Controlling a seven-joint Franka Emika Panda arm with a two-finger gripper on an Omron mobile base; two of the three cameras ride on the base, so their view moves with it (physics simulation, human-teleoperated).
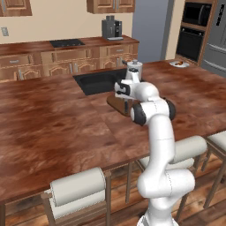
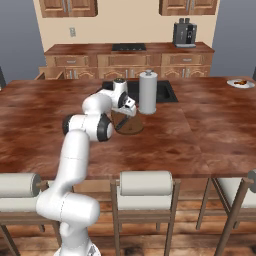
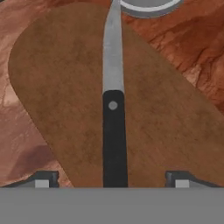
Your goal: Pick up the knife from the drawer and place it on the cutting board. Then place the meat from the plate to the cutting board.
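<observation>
Black-handled knife (image 3: 114,131), grey blade | flat on cutting board (image 3: 61,100) | gripper (image 3: 113,178) spread wide

The cutting board (image 3: 61,87) looks like dark-brown wood, matt and finely grained. The knife (image 3: 113,109) has a smooth pale-grey metal blade and a matt black handle with one small grey rivet. The bench (image 1: 53,119) is reddish wood with a strong swirling grain and a slight sheen. The upright cylinder looks like a pale paper towel roll on a grey metal holder. The stools' backrests (image 2: 147,183) are smooth and off-white on wooden frames.
</observation>
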